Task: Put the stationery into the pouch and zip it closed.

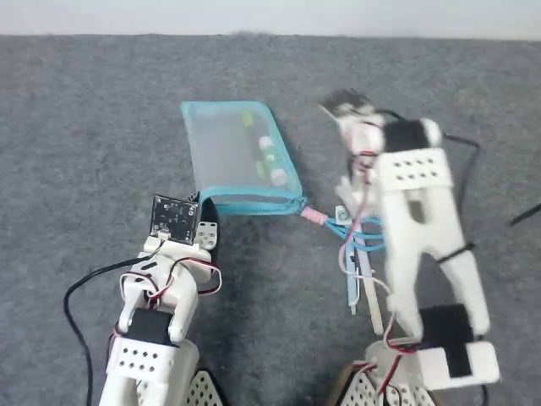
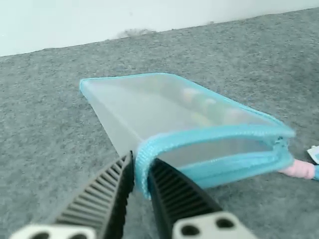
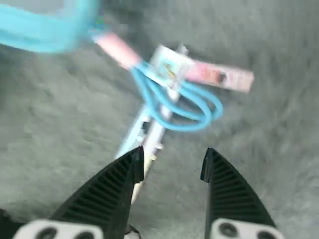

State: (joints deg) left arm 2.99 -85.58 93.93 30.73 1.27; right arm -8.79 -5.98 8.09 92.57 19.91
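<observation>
A translucent teal-edged pouch (image 1: pixel 232 156) lies on the grey carpet with a few small items inside near its right side. My left gripper (image 1: pixel 208 222) is shut on the teal rim at the pouch's near-left corner (image 2: pixel 142 164). A pink zipper pull (image 1: pixel 314 216) sticks out at the near-right corner. Just right of it lie the pouch's looped blue strap and the stationery: a light-blue pen (image 3: pixel 142 134) and a pink piece (image 3: pixel 219 75). My right gripper (image 3: pixel 172 162) hangs open above these, its fingers holding nothing.
The grey carpet (image 1: pixel 101 127) spreads wide to the left and behind the pouch. A whitish pen lies beside the light-blue one. A black cable (image 1: pixel 80 304) loops beside the left arm's base.
</observation>
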